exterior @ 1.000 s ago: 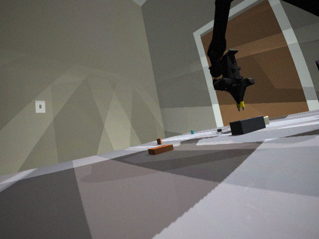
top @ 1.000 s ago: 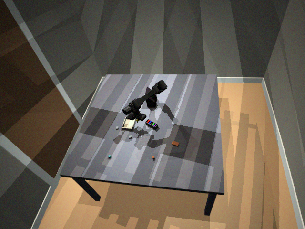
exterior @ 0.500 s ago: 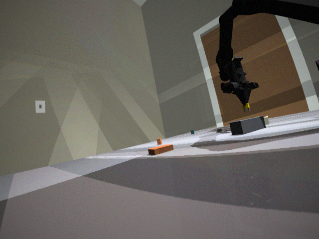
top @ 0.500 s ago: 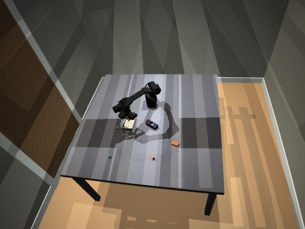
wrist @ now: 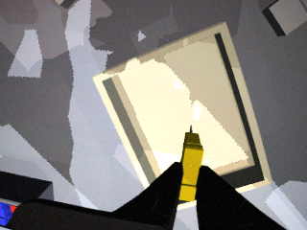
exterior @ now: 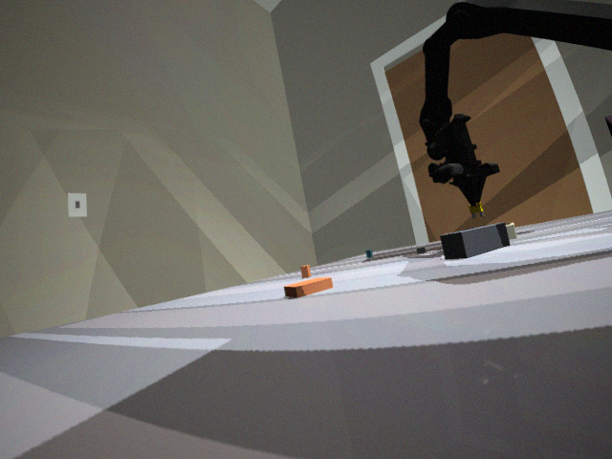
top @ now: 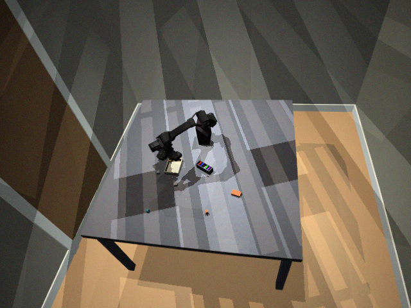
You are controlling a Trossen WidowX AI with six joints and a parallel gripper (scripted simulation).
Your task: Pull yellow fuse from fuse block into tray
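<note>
My gripper [wrist: 189,172] [exterior: 475,203] is shut on the yellow fuse [wrist: 193,160] [exterior: 475,209], whose prongs point down in the exterior view. The fuse hangs above the table; in the wrist view it shows over the near part of the cream tray [wrist: 129,110] [top: 166,167]. In the top view the gripper is at the tray's back edge and partly hides it. The tray shows no object lying in it. The black fuse block [top: 204,167] [exterior: 476,243] stands beside the tray, with red, blue, green and purple fuses in it. Its corner shows at the lower left of the wrist view.
A small grey block [top: 157,171] lies left of the tray, another [top: 175,183] in front of it. An orange block [top: 236,192] [exterior: 309,287], a small orange piece [top: 206,211] [exterior: 305,271] and a teal piece [top: 148,210] [exterior: 368,253] lie farther off.
</note>
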